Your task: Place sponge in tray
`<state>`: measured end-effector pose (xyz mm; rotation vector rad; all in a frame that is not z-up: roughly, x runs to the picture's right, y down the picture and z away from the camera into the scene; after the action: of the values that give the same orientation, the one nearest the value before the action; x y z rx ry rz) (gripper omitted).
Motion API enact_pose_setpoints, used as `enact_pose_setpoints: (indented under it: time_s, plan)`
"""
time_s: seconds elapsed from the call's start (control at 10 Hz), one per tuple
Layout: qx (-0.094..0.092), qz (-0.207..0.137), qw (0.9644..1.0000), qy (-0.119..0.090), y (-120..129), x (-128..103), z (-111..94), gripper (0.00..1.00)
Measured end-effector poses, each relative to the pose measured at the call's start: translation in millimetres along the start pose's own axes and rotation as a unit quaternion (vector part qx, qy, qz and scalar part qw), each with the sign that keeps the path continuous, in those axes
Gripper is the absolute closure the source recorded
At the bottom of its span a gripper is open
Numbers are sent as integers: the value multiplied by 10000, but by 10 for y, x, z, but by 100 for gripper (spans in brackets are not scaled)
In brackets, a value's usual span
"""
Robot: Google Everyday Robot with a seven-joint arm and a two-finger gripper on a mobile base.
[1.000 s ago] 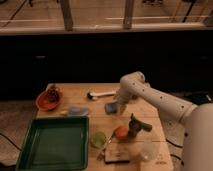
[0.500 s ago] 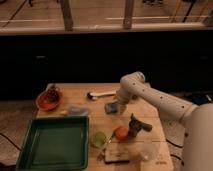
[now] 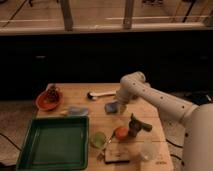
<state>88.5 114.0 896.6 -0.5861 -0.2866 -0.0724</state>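
Gripper [image 3: 119, 103] poised at the blue sponge [image 3: 110, 107], well apart from the green tray [image 3: 52, 145], evidently for pick-up before transfer; its grasp state cannot be told.

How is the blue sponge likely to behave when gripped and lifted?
The sponge lies flat as a low block on the table, so it probably will not roll or tip. It looks small beside the gripper, right next to it, so it is likely light. Being sponge, it probably squashes.
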Motion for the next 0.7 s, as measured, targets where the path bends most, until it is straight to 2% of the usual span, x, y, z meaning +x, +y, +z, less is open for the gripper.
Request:
enact_pose_setpoints:
  time_s: [0.7]
  plan:
    - [-21, 72, 10000, 19, 9, 19, -7, 32]
